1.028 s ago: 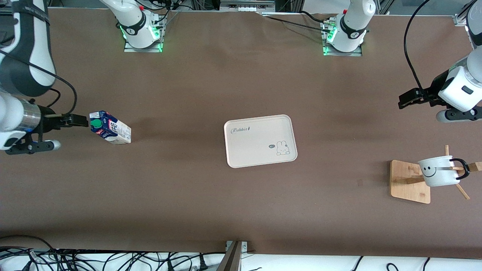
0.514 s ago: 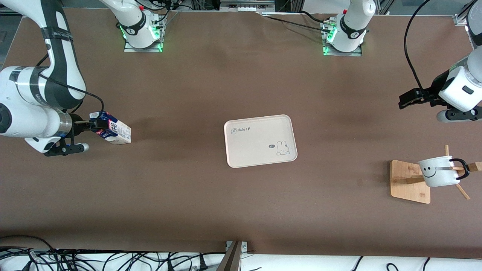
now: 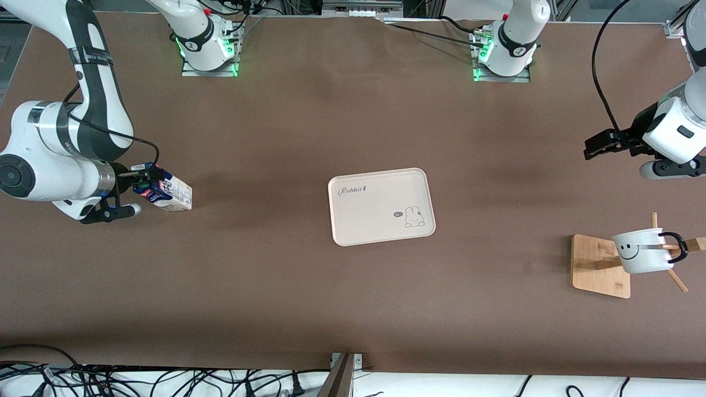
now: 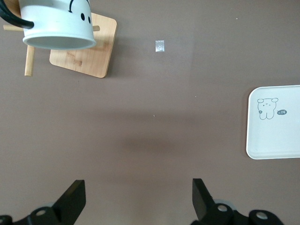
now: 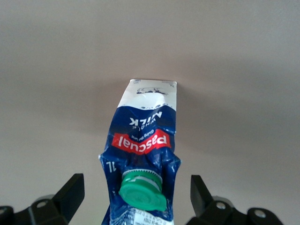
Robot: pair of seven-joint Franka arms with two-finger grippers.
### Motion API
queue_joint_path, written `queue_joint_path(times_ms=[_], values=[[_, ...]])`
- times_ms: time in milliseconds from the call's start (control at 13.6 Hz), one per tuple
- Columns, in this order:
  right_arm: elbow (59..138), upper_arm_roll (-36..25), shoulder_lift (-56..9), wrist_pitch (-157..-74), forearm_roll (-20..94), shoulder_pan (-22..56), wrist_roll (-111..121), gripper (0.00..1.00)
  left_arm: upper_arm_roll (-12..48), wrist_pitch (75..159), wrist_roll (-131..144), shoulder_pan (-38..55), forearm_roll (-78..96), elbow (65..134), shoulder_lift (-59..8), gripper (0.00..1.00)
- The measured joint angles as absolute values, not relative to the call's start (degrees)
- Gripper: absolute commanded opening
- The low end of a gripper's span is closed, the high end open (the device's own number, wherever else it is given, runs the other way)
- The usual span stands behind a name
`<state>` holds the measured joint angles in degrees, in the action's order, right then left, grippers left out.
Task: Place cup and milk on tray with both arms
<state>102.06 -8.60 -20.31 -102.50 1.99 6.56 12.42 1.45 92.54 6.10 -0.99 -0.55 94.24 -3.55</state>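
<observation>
The milk carton [image 3: 168, 194], dark blue and white with a green cap [image 5: 140, 193], stands on the table at the right arm's end. My right gripper [image 3: 142, 181] is open and level with the carton's top. In the right wrist view the gripper [image 5: 136, 194] has one finger on each side of the carton [image 5: 146, 140], without touching it. The white smiley cup [image 3: 642, 252] hangs on a wooden rack [image 3: 598, 267] at the left arm's end. My left gripper [image 3: 598, 144] is open and empty above the bare table near the rack, and waits. The tray [image 3: 380, 207] lies empty mid-table.
The left wrist view shows the open left gripper [image 4: 138, 187], the cup [image 4: 58, 23] on the rack's peg, and a corner of the tray [image 4: 276, 140]. Wooden pegs [image 3: 677, 281] stick out from the rack. Cables lie along the near table edge.
My right arm has swung toward the milk carton, and its open gripper has moved from beside the carton to around its top. The left arm, cup and tray have not moved.
</observation>
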Motion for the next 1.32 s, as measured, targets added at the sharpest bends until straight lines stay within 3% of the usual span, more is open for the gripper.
queue_joint_path(times_ms=[367, 441, 588, 734, 1322], values=[[103.07, -8.71, -20.25, -102.61, 1.99, 6.15, 12.43, 1.0, 1.42, 92.64, 6.1, -1.12, -0.55, 92.63, -4.2, 1.0], [103.08, -8.78, -20.22, -102.61, 1.99, 6.05, 12.43, 0.96, 1.41, 92.64, 6.1, -1.19, -0.55, 92.15, -4.73, 1.0], [103.11, -8.84, -20.16, -102.62, 1.99, 5.85, 12.48, 0.67, 1.43, 92.66, 6.1, -1.19, -0.55, 91.47, -6.53, 1.0], [103.28, -8.83, -20.1, -102.61, 1.99, 5.79, 12.59, 0.49, 1.46, 93.11, 6.14, -1.15, -0.54, 90.16, -9.47, 1.0], [104.08, -8.81, -19.09, -103.21, 1.99, 5.69, 13.59, 0.46, 1.33, 93.18, 6.11, -1.32, -0.54, 87.1, -12.17, 1.0]])
